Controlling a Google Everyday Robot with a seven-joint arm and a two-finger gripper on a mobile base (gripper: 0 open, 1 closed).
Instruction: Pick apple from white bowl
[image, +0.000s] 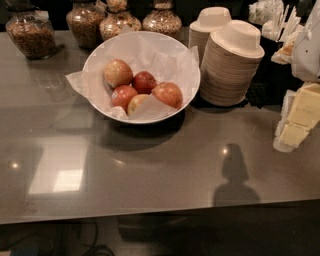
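The white bowl (177, 50), wide and glossy with a crinkled white paper lining, stands on the grey counter at the back centre. Several apples lie in it. The apple (118, 72), pale yellowish-tan with a pink blush, lies at the bowl's upper left. A dark red apple (144, 81) is next to it, and a red apple with a sticker (123, 96) lies in front. My gripper (296, 122), cream-yellow, hangs at the right edge of the view, well to the right of the bowl and above the counter. It holds nothing that I can see.
Two stacks of tan disposable bowls (230, 65) stand right beside the white bowl, between it and my gripper. Glass jars of grains (32, 32) line the back edge. Napkins and wrapped items (275, 20) sit at the back right. The counter's front edge (150, 212) runs below.
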